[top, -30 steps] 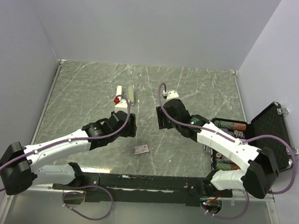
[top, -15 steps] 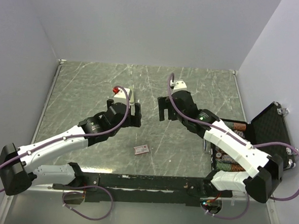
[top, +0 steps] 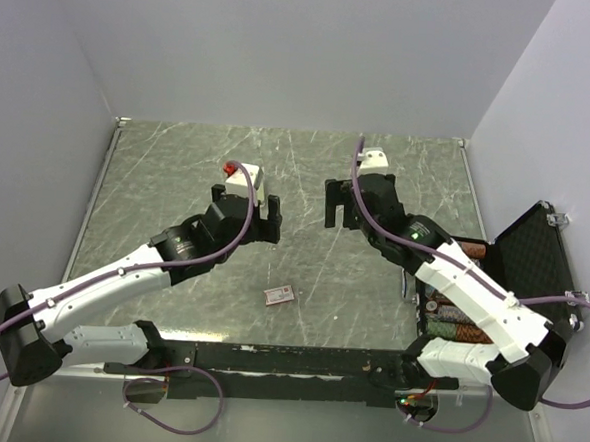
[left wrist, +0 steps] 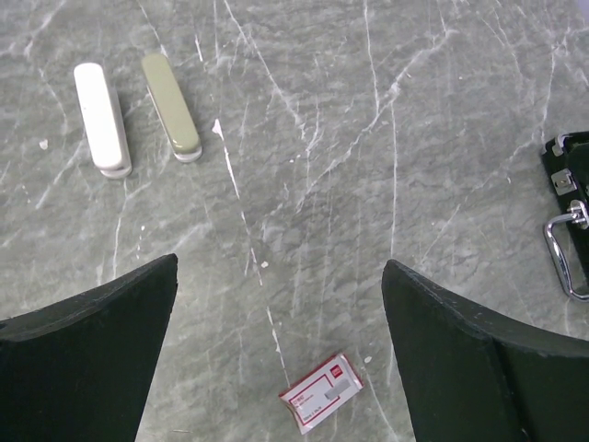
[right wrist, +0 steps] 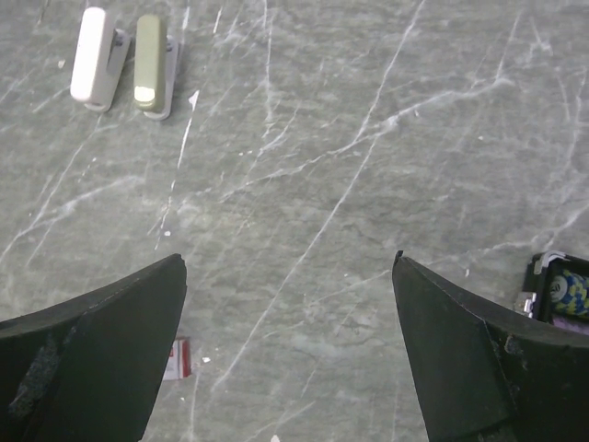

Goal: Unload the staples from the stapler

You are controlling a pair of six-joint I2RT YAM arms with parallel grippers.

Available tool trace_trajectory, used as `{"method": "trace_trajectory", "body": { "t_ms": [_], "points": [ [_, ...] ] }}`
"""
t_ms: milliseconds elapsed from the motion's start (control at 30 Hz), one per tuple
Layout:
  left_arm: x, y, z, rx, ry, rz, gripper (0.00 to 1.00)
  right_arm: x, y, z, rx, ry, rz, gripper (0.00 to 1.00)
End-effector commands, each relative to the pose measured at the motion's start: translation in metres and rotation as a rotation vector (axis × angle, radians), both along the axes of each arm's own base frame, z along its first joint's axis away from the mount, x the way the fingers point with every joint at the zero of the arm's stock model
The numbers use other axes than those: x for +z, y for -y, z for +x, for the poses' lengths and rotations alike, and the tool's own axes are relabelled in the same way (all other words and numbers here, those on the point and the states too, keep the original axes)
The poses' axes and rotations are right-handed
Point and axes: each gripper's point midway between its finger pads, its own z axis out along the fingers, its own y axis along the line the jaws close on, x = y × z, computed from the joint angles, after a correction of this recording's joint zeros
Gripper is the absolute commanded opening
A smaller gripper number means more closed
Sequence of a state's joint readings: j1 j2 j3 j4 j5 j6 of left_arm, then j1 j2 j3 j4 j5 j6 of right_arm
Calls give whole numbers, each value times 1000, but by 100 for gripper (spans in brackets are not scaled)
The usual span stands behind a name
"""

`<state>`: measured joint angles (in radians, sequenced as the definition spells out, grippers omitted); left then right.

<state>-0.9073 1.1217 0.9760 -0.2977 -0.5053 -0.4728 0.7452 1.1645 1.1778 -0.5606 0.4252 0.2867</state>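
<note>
— Where is the stapler (left wrist: 170,118)?

— It lies flat on the marbled table (left wrist: 442,110), olive top up, at about 10 o'clock in the left wrist view. A white bar (left wrist: 101,118) of much the same length lies just beside it at its 9 o'clock, not touching. Whether that bar is a part of the stapler I cannot tell. No staples show anywhere.

— What has just changed?

— Both arms have lifted and swung toward 12 o'clock. A second ago the left wrist sat low, just short of the stapler. Now it hangs over it and hides it from the overhead camera.

— What does that mean for the job?

— My guess is that unloading hasn't begun. Nothing grips the stapler, and the arms look to be lining up from above.

— And the hands?

— The left gripper (left wrist: 281,276) is spread wide, its fingers (left wrist: 92,368) at 7 and 5 o'clock of its view, holding and touching nothing. The right gripper (right wrist: 288,262) is just as wide and empty, well clear of the table. A red-and-white box (left wrist: 320,392) lies untouched at 6 o'clock below the left one.
</note>
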Motion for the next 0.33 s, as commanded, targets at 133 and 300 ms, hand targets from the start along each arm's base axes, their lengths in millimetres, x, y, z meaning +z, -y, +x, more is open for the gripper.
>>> {"method": "trace_trajectory", "body": {
  "t_ms": [133,300],
  "points": [
    [46,-4,3,2,107,-58,97,51,9,-5,27,123,43,100],
    [53,-13,3,24,133,-46,97,55,7,0,14,133,35,100]
  ]
}}
